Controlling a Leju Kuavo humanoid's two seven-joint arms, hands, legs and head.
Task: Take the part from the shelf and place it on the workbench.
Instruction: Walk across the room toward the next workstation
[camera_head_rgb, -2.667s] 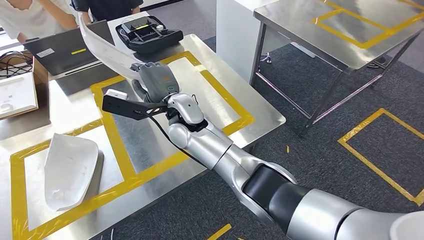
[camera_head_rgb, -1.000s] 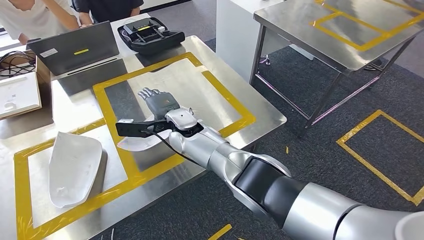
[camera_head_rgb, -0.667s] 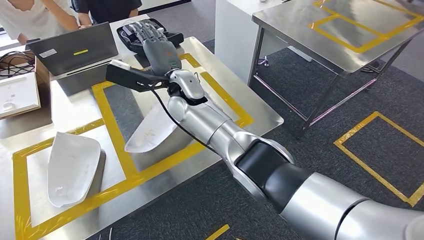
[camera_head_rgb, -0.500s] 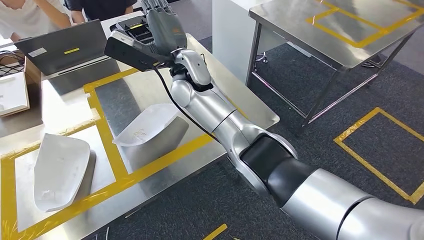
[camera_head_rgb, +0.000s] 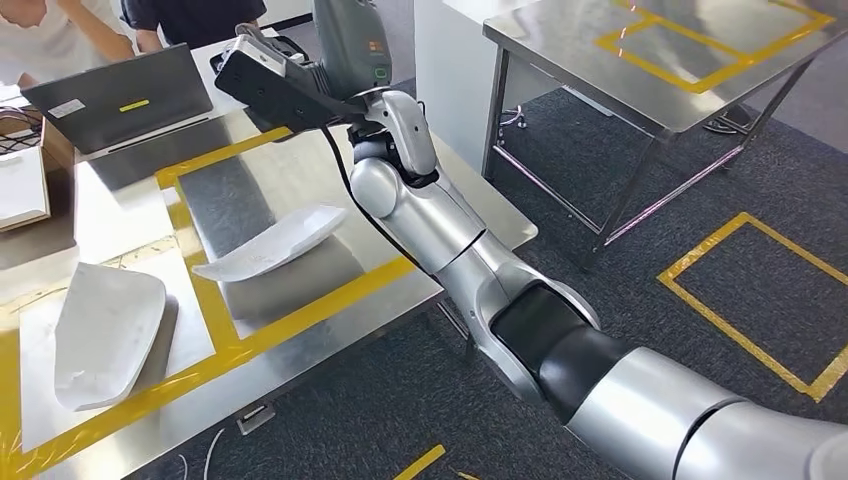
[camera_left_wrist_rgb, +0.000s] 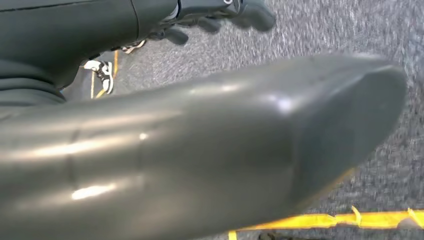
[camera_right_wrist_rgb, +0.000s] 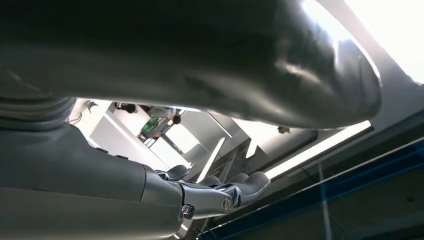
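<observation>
Item: white part (camera_head_rgb: 268, 244), which my right hand (camera_head_rgb: 350, 35) carried a moment ago, now lying on the workbench (camera_head_rgb: 300, 180) inside the yellow-taped square, hand lifted clear, fingers apart and empty; left hand (camera_left_wrist_rgb: 220, 12) hanging empty, fingers curled; I judge the placement done.

Right hand (camera_head_rgb: 350, 40) fingers cut off by the head view's top edge; left hand (camera_left_wrist_rgb: 220, 12) blurred.
</observation>
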